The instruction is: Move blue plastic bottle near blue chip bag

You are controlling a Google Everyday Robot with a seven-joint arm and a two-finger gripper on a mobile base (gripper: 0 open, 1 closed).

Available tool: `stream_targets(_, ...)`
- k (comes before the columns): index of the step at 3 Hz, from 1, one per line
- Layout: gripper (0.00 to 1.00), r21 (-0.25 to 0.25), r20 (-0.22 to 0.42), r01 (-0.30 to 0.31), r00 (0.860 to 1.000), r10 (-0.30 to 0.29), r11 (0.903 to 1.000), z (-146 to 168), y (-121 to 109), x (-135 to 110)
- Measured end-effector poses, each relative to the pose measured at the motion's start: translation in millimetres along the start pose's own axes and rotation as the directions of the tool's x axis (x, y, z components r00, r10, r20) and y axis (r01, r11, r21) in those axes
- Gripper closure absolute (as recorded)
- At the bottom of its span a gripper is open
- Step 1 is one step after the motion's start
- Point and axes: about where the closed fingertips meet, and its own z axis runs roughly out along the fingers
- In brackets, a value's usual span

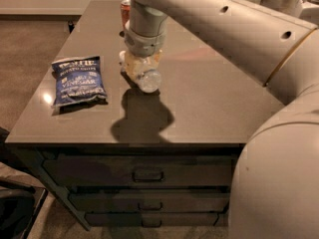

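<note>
Transport is the step in hand. The gripper [141,63] hangs over the middle of the table [214,98], pointing down from the arm [209,19], and it is clenched on the bottle [146,75]. Pale fingers sit on either side of the clear body, and the bottle's rounded end sticks out below them toward the camera. A dark shadow [142,118] lies on the tabletop in front of the bottle and meets it in the view, but I judge the bottle is held off the surface rather than resting on it. The bag [78,80] lies flat on the left of the view, lettering up, with a strip of bare tabletop between it and the bottle. The can [125,10] stands at the far side, mostly hidden behind the arm.

The bottle is near the bag but not yet set down, so the task looks far along yet unfinished. The next move calls for a short carry toward the bag's near edge, then a descent until the bottle meets the tabletop, and only then a release. The bottle is round and lies on its side in the grasp. It may roll once freed, so a low, gentle release would suit. The carry should stop short of the bag so the fingers do not press or drag its crinkled edge.
</note>
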Motion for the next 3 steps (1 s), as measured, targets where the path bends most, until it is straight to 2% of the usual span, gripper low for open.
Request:
stream_targets(2, 0.41, -0.049, 0.045, 0.097, 0.994, -0.095, 0.994, -4, 47, -10)
stream_targets(3, 0.17, -0.05, 0.043, 0.097, 0.995, -0.095, 0.994, -3, 48, -10)
